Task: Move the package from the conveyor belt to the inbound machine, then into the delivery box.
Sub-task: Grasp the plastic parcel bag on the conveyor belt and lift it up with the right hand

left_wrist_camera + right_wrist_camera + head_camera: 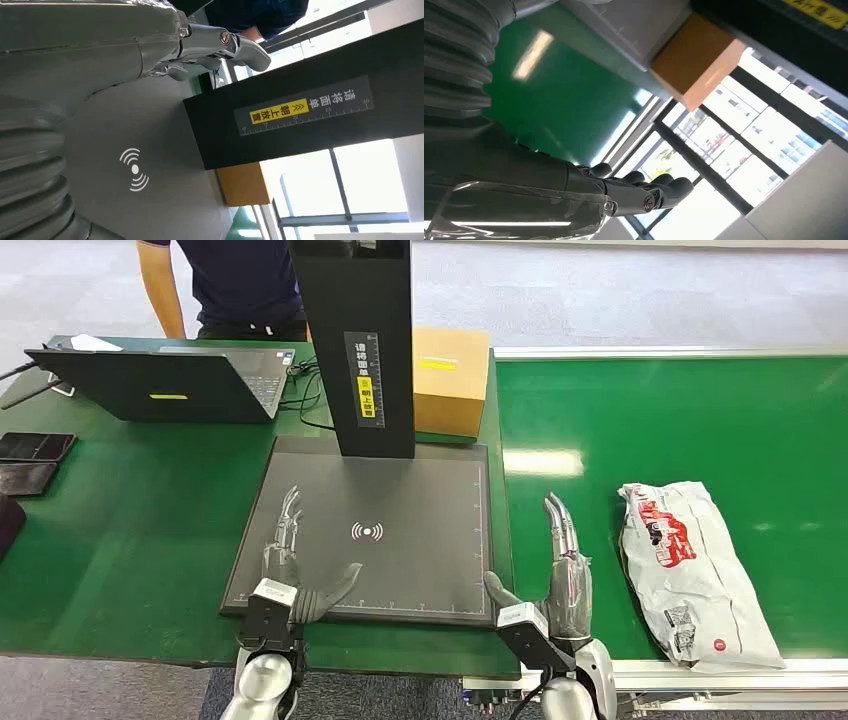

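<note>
Closest to the camera, both hands are up with fingers stretched out and apart, holding nothing. The left hand (pixel 288 560) sits at about 7 o'clock in the head view, over the near left corner of the inbound machine's dark scan pad (pixel 420 490), thumb poking out toward the middle. The right hand (pixel 560 575) is around 5 o'clock, hovering right by the near right corner of the pad, at the seam where the pad side meets the conveyor belt (pixel 700 410). The package (pixel 690 565), a white plastic mailer bag with red printing, is lying flat on the green belt at roughly 4 o'clock, just beside the right hand but not touching it. Going further out, the pad has a little wireless symbol (pixel 367 531) in its middle, and the black upright column (pixel 365 340) of the machine rises from its far edge at 12 o'clock. A cardboard box (pixel 452 378) sits right behind the column on its right. At 10 o'clock there's an open laptop (pixel 160 380) on the green table (pixel 120 530), and behind that a person (pixel 230 280) in a dark shirt.
</note>
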Robot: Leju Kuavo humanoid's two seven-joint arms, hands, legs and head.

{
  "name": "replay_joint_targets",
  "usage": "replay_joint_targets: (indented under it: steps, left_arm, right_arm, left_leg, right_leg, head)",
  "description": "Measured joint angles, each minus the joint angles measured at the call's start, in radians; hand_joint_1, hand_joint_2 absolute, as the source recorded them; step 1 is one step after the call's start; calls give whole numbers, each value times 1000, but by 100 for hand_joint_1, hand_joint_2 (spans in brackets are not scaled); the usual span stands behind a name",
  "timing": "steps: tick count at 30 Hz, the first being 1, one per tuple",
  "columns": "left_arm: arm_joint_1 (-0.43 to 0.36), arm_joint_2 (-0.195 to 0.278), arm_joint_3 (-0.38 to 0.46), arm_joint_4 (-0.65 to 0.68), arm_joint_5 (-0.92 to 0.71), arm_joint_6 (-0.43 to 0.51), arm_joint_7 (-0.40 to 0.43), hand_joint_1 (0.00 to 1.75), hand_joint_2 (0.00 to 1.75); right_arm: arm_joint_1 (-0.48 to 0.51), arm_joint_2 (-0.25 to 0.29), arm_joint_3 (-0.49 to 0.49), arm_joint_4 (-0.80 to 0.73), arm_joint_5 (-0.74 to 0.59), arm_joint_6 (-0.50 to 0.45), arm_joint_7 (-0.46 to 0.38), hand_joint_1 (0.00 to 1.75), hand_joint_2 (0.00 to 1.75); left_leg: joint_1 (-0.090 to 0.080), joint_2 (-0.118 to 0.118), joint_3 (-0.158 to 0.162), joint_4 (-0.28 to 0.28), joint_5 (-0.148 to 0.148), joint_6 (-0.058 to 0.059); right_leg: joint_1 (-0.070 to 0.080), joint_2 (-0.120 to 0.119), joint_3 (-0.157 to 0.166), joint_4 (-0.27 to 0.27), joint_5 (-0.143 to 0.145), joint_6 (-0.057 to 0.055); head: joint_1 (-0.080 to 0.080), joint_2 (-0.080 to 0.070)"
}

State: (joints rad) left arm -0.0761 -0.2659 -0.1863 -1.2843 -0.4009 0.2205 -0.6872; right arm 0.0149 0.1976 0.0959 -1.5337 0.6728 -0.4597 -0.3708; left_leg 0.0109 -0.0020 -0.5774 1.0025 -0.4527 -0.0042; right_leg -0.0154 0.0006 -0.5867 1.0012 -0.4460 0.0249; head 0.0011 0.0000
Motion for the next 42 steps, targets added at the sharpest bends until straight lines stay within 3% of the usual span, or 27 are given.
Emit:
replay_joint_targets:
  steps: [9, 18, 34, 42]
  left_arm:
    - [21, 0, 17, -16, -5, -3, 0, 0, 175]
    - [25, 0, 26, -16, -7, -5, 0, 0, 175]
    - [2, 0, 36, -3, -10, -29, -11, 0, 175]
    - [-17, 0, 39, 20, -15, -31, -11, 0, 175]
  right_arm:
    - [7, -27, -102, 5, 45, -26, 25, 0, 175]
    - [8, -29, -140, 7, 63, -35, 35, 0, 175]
    - [-14, -29, -304, 63, 405, -173, 225, 0, 175]
    - [-35, -27, -313, 113, 435, -175, 239, 0, 175]
  left_leg:
    - [0, 0, 0, 0, 0, 0]
    - [0, 0, 0, 0, 0, 0]
    - [0, 0, 0, 0, 0, 0]
    - [0, 0, 0, 0, 0, 0]
  right_leg:
    - [0, 0, 0, 0, 0, 0]
    - [0, 0, 0, 0, 0, 0]
    - [0, 0, 0, 0, 0, 0]
    - [0, 0, 0, 0, 0, 0]
  head:
    - [0, 0]
    - [0, 0]
    - [0, 0]
    - [0, 0]
